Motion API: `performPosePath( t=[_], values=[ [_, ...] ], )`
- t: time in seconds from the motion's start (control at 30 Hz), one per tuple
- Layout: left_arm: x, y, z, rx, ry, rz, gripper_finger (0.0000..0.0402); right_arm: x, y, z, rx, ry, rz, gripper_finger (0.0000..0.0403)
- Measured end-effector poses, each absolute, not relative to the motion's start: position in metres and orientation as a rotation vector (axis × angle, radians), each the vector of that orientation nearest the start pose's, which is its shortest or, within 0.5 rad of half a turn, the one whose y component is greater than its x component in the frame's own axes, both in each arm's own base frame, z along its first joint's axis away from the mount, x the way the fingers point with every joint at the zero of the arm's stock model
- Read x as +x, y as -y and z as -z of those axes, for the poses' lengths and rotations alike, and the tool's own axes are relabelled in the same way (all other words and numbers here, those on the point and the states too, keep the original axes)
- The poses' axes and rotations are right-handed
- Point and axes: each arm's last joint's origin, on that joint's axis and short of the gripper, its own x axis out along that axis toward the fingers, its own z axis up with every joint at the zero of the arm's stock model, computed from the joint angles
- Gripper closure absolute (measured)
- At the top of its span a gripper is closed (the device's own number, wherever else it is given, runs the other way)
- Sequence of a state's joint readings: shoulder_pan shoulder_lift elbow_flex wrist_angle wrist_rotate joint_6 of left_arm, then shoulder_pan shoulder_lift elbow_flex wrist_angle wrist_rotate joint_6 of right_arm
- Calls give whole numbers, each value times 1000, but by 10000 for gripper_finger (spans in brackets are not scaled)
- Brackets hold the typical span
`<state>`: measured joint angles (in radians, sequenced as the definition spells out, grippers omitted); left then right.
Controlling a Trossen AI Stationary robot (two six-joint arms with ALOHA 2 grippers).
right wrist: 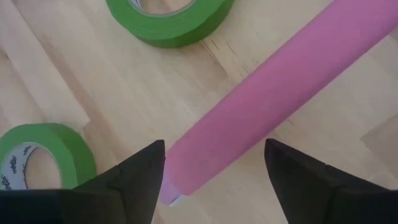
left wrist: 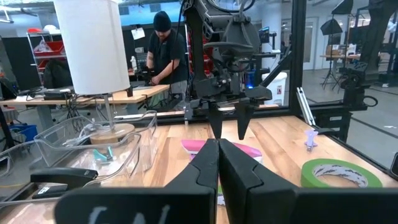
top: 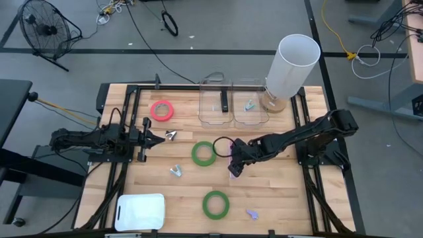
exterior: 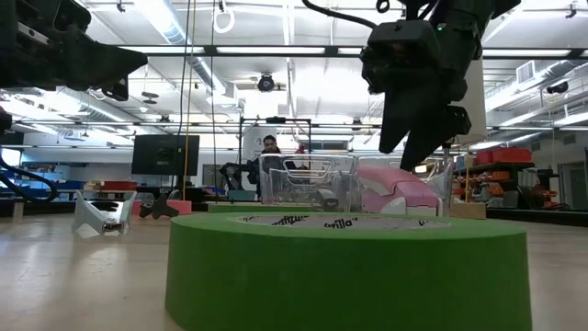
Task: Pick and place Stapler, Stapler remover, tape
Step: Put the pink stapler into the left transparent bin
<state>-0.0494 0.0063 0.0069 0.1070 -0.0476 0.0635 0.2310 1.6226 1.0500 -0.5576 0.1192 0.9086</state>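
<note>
Near the table's middle, we hold our right gripper (right wrist: 214, 165) spread open directly above the pink stapler (right wrist: 273, 99), its long axis crossing between the fingers, while our left gripper (top: 151, 137) waits shut.

pink stapler (right wrist: 273, 93): one end cut off in right wrist view, mostly hidden under right gripper (top: 235, 166) in high view | small purple item (top: 252, 213): too small to identify | bin (top: 216, 102) contents: unclear
</note>
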Motion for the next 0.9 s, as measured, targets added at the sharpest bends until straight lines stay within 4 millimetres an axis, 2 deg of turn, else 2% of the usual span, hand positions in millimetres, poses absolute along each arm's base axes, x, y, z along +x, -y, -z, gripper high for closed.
performPosePath(
  t=[0.7, 0.8, 0.9],
  values=[
    [97, 3, -175, 58, 105, -2, 385, 317, -70, -173, 606, -1053, 499, 129],
    [97, 3, -176, 58, 105, -2, 385, 316, -70, -173, 604, -1065, 506, 144],
    [97, 3, -175, 58, 104, -2, 385, 314, -70, -173, 607, -1088, 514, 184]
  ],
)
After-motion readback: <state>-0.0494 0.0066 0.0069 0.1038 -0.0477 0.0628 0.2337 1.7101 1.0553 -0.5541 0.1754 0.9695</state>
